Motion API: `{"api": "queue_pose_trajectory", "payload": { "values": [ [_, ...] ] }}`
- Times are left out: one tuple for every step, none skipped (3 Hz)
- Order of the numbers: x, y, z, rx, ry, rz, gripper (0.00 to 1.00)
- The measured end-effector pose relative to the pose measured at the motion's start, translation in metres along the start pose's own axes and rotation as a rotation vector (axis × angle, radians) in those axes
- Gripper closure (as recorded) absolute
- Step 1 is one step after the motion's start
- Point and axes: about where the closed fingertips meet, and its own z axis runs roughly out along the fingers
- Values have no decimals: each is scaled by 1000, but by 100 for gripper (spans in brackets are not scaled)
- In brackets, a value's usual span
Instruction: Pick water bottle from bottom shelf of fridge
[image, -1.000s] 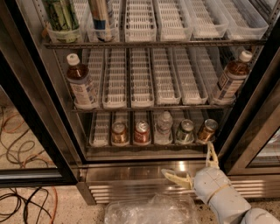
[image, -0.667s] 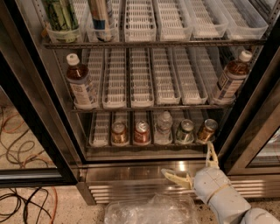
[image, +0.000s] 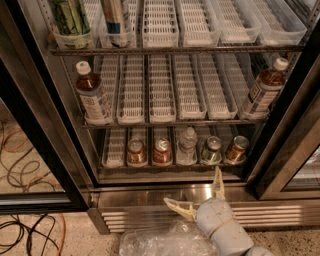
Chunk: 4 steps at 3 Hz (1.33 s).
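The fridge (image: 45, 125) stands open in front of me, with wire racks and white lane dividers. On the bottom shelf (image: 115, 150) a small clear water bottle (image: 187, 145) stands in the middle lane, between metal cans. My gripper (image: 197, 192) is below the shelf, in front of the steel base grille. It is open, with one pale finger (image: 218, 182) pointing up and the other (image: 177, 208) pointing left. It holds nothing and is apart from the bottle.
Cans (image: 162, 151) flank the bottle on both sides. Brown-liquid bottles (image: 93, 100) stand at the left and right (image: 264, 89) of the middle shelf. Crumpled clear plastic (image: 160, 242) lies on the floor. Cables (image: 25, 230) lie at the lower left.
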Motion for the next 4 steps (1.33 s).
{"api": "queue_pose_trajectory", "payload": {
  "values": [
    [8,1,1,11,-7,31,0],
    [8,1,2,11,-7,29,0],
    [20,2,8,33,-32,50,0],
    [27,-16,28,124,-104,28,0]
  ]
}}
